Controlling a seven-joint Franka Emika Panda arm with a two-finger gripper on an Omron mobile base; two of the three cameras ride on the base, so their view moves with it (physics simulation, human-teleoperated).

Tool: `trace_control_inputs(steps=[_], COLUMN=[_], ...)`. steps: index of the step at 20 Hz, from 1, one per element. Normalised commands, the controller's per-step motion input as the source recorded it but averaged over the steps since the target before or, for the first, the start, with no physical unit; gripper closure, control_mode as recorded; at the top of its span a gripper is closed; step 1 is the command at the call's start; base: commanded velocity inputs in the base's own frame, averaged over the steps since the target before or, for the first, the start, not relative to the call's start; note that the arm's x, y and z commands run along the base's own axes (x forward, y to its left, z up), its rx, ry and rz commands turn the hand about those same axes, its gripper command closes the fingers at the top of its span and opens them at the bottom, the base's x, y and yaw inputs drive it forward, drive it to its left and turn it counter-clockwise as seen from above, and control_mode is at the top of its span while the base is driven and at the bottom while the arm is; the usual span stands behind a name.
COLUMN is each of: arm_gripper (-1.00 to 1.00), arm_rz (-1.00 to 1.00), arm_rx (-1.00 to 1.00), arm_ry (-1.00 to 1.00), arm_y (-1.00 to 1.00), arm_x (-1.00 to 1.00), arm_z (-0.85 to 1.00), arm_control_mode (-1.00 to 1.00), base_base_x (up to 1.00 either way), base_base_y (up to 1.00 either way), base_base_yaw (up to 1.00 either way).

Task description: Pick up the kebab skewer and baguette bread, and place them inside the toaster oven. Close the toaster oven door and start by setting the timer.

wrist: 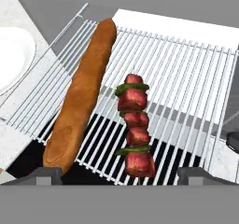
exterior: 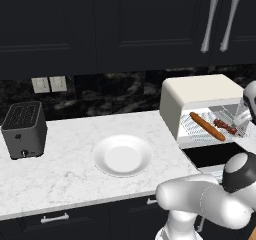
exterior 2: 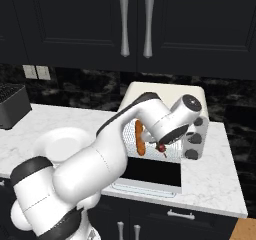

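Note:
The cream-white toaster oven (exterior: 200, 91) (exterior 2: 134, 92) stands on the counter with its door (exterior: 210, 155) (exterior 2: 150, 171) folded down flat. On its wire rack (wrist: 186, 78) lies the long orange-brown baguette bread (wrist: 81, 94) (exterior: 206, 126) (exterior 2: 139, 139). Beside it on the rack rests the kebab skewer (wrist: 134, 125) (exterior: 225, 126) (exterior 2: 161, 148) with dark red chunks. My gripper (wrist: 123, 178) hangs just in front of the skewer's near end. Its fingertips (wrist: 46, 174) stand wide apart and touch neither food, so it is open.
A white plate (exterior: 100, 154) (exterior 2: 50, 136) sits mid-counter left of the oven. A black slot toaster (exterior: 24, 129) (exterior 2: 10, 106) stands at the far left. Dark knobs (exterior 2: 195, 139) line the oven's right side. Dark cabinets hang above.

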Motion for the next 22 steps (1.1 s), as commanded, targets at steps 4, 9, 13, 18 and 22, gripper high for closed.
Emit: trace_control_inputs(steps=[4, 9, 13, 18, 22], arm_gripper=[-1.00, -1.00, -1.00, -1.00, -1.00], arm_rz=[-0.24, -0.23, -0.19, -0.08, -0.01], arm_rx=[-0.02, -0.01, -0.10, -0.05, 0.00], arm_ry=[0.01, 0.11, 0.29, 0.24, 0.01], arm_y=[0.01, 0.11, 0.27, 0.26, 0.03], arm_x=[-0.56, -0.94, -0.59, 0.09, 0.33], arm_z=[0.33, -0.01, -0.64, -0.85, -0.42], arm_control_mode=[-1.00, -1.00, -1.00, -1.00, -1.00], base_base_x=[0.00, 0.00, 0.00, 0.00, 0.00], base_base_y=[0.00, 0.00, 0.00, 0.00, 0.00], base_base_yaw=[0.00, 0.00, 0.00, 0.00, 0.00])
